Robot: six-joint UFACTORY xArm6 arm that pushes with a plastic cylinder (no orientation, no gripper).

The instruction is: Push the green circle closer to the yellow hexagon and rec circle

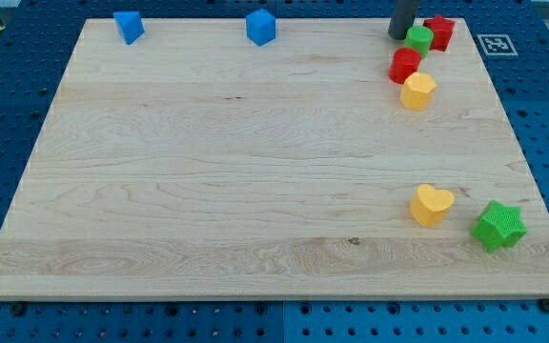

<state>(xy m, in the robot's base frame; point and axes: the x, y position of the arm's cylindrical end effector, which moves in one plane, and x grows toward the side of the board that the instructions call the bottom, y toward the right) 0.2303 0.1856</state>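
Eight blocks sit on the wooden board. Near its top right corner, my tip (a bare rod, with no fingers to open or close) touches the green circle on its left side. A red star adjoins the circle's right; the red circle and yellow hexagon lie just below. Two blue blocks line the top edge; a yellow heart and green star occupy the bottom right corner.

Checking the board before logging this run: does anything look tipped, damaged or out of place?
Nothing stands out. Every block sits flat on the board, and my tip rests just left of the green circle.
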